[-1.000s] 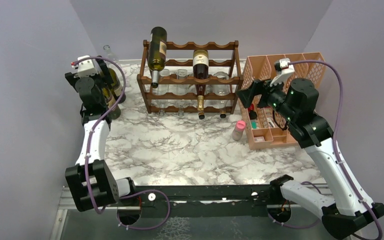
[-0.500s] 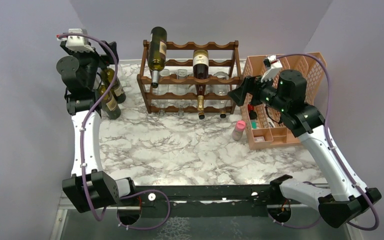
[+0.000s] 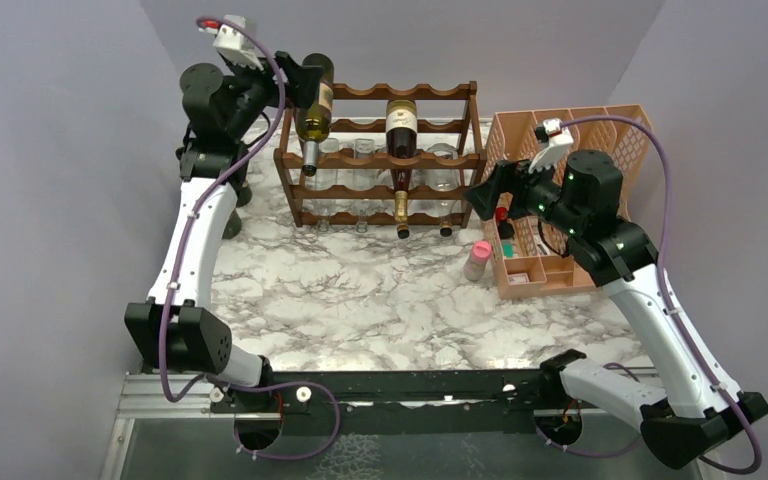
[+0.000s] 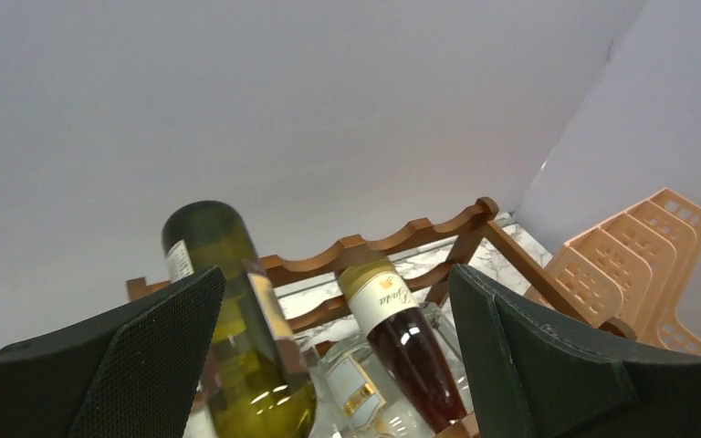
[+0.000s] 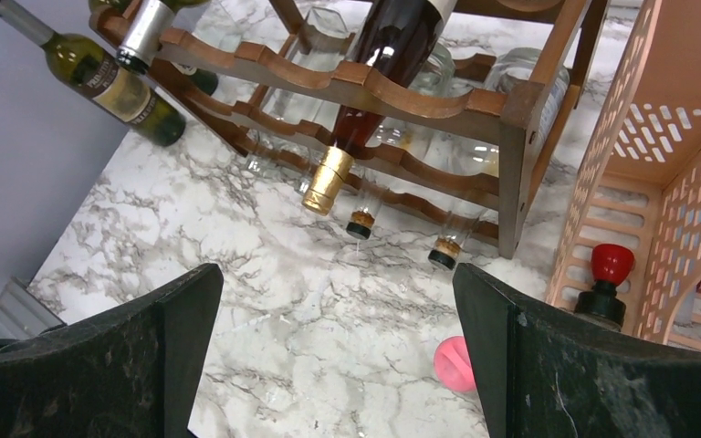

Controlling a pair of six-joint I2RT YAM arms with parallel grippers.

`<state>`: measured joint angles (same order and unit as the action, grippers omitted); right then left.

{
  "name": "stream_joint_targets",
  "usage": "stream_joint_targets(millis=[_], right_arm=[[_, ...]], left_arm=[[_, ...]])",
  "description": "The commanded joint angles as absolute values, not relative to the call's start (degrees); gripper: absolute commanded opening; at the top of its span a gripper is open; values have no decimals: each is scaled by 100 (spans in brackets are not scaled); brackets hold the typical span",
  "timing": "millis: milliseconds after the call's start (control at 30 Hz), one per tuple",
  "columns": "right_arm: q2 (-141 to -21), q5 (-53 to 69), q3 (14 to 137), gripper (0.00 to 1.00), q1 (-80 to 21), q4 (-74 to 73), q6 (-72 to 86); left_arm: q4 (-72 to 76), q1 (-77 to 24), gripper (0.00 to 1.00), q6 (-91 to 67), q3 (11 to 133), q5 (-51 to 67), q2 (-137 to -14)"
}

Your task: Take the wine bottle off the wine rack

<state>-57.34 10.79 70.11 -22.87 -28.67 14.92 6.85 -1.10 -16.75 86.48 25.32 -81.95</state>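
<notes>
The wine rack [image 3: 380, 158] of dark red-brown wood stands at the back of the marble table. A green wine bottle [image 3: 314, 102] lies tilted in its top left slot. A red wine bottle [image 3: 401, 128] with a white label lies two slots to the right. My left gripper [image 3: 298, 80] hangs open, high at the rack's top left corner, against the green bottle's base end. In the left wrist view the green bottle [image 4: 237, 347] sits by the left finger, not gripped. My right gripper [image 3: 487, 193] stands open by the rack's right end, over bare table [image 5: 329, 365].
An orange mesh organizer [image 3: 575, 150] stands right of the rack, a red-capped item [image 5: 610, 265] inside it. A pink-capped bottle [image 3: 478, 260] stands on the table in front. Clear glass bottles [image 3: 362, 152] fill lower tiers. Another wine bottle [image 5: 109, 78] stands left of the rack.
My left arm rose from the standing bottles at the far left and swung right to the rack's top corner. The right arm shifted only slightly. Both grippers stayed open.
</notes>
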Motion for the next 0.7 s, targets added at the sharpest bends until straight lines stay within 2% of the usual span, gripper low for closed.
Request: stream_joint_targets(millis=[0, 100, 367, 667], right_arm=[[-5854, 1127, 6879, 100, -2316, -2585, 1428], [-5811, 1124, 6831, 100, -2311, -2544, 1399], [-5488, 985, 6561, 100, -2310, -2313, 1349], [-5363, 940, 6502, 100, -2312, -2327, 1257]], left_arm=[[-571, -470, 98, -1308, 9579, 1358, -8690], [-1123, -600, 98, -1137, 10076, 766, -9041], [-2865, -922, 94, -969, 11810, 301, -10288], [-3669, -1322, 95, -710, 12570, -990, -11080]])
